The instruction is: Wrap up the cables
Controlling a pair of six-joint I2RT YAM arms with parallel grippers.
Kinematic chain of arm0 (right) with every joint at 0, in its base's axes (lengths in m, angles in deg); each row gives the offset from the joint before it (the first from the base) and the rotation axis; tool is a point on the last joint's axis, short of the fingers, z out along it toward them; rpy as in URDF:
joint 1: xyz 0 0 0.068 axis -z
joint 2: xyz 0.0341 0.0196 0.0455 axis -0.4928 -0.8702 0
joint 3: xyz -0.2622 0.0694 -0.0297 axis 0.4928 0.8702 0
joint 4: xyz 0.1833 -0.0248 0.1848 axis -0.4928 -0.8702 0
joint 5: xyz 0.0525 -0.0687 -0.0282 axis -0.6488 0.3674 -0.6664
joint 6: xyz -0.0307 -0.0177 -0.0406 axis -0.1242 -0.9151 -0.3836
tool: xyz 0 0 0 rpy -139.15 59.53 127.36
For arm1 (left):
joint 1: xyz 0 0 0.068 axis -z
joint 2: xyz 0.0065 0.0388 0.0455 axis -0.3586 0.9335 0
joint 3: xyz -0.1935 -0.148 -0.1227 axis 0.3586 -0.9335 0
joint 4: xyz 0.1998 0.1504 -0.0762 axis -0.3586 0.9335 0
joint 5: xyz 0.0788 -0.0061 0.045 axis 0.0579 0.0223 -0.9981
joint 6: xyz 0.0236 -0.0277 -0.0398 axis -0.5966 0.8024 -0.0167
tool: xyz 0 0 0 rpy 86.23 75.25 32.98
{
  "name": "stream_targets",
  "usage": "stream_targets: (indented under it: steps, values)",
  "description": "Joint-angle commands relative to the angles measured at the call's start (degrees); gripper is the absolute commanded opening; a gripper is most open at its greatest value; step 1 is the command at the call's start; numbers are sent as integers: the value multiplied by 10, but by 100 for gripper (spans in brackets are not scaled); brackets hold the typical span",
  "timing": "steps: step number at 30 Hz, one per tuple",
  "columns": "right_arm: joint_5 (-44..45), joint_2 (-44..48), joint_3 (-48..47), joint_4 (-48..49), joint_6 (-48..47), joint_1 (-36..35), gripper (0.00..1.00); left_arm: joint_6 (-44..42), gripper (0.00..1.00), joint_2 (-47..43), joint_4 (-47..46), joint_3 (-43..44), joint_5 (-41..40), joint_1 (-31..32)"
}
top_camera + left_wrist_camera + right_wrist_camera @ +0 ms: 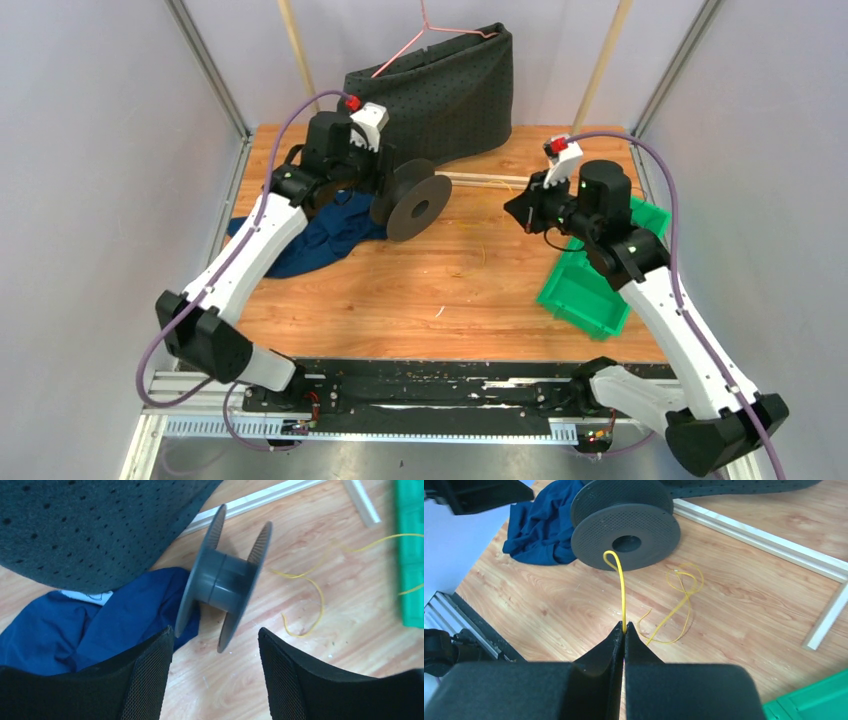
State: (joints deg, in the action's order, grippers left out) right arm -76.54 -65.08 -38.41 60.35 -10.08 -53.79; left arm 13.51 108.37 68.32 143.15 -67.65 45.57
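1. Right gripper [624, 630] fingers filled the bottom of the right wrist view, pressed together on the wire [622, 587].
2. From that pinch the wire rose to a small hooked end, which in that view lay just in front of the spool's [626, 532] hub hole; I could not tell whether it touched the flange.
3. More of the wire lay loose on the table [400, 310] in loops, just right of the pinched length, between the spool and the green bin [590, 285].
4. The spool stood on its flange rims, one flange facing the right arm and the other at the edge of the blue cloth [541, 527].
5. Left gripper [215, 630] was spread wide, holding nothing, with the spool just ahead of its gap.
6. One flange rim sat close to a left fingertip [167, 632]; contact could not be judged.
7. Behind the spool a black dotted bag [450, 85] rested at the table's far edge, a pink hanger [430, 30] above it.
8. White strips [749, 532] lay on the wood beyond the loops.
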Motion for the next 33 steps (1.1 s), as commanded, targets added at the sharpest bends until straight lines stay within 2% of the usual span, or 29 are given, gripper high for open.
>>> stream_targets:
  steps: [1,4,9,13,20,26,33]
  values:
    - [2,23,2,-48,2,30,1,34,67,52,-51,-7,-85,2]
    - [-6,23,-3,-49,11,33,1,24,66,88,-67,1,-86,1]
    - [-57,-13,-12,14,44,32,1,15,66,98,-82,5,-72,-12]
    - [-65,-79,-50,73,72,0,1,14,66,86,-95,-12,-38,-29]
    - [-55,-218,-151,114,83,-59,1,6,66,65,-101,-38,30,-55]
    - [-69,-311,-201,145,104,-71,1,-7,66,41,-100,-55,85,-77]
    - [-68,-377,-236,162,120,-77,1,-31,67,32,-79,-62,152,-105]
